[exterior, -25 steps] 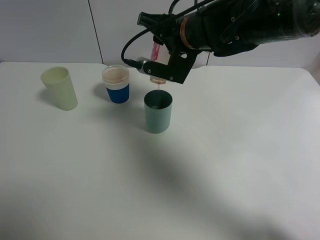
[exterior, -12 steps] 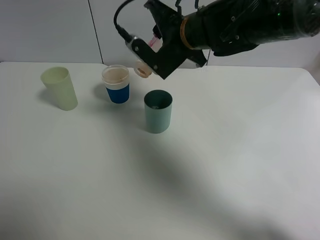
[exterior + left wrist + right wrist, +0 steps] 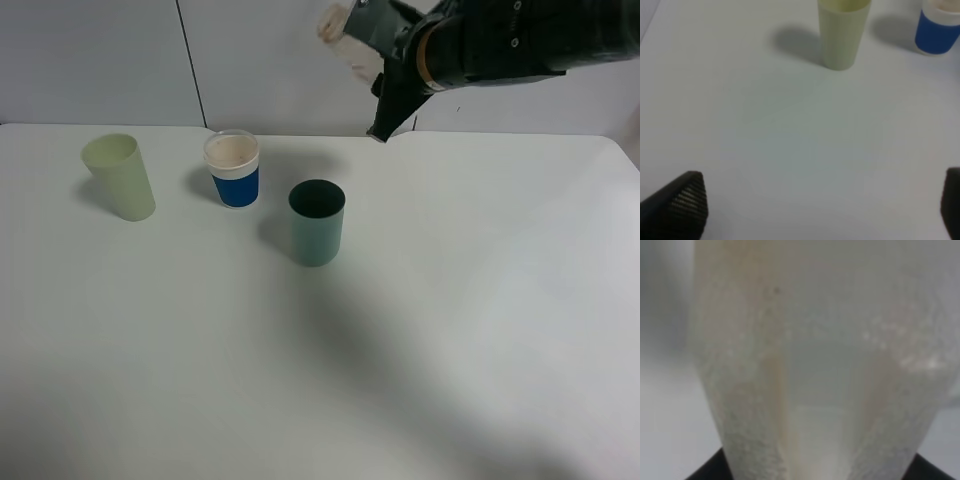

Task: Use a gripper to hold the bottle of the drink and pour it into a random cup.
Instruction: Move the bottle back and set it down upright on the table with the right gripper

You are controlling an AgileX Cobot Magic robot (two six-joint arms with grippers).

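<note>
A robotics laboratory or test cell is suggested, rather than a home or kitchen. A plain white table is set against pale wall panels divided by a dark seam. A black robot arm is seen above the table's far edge. Spaced out near that edge are a pale yellow-green tumbler, a blue-and-white cup and a teal tumbler.
</note>
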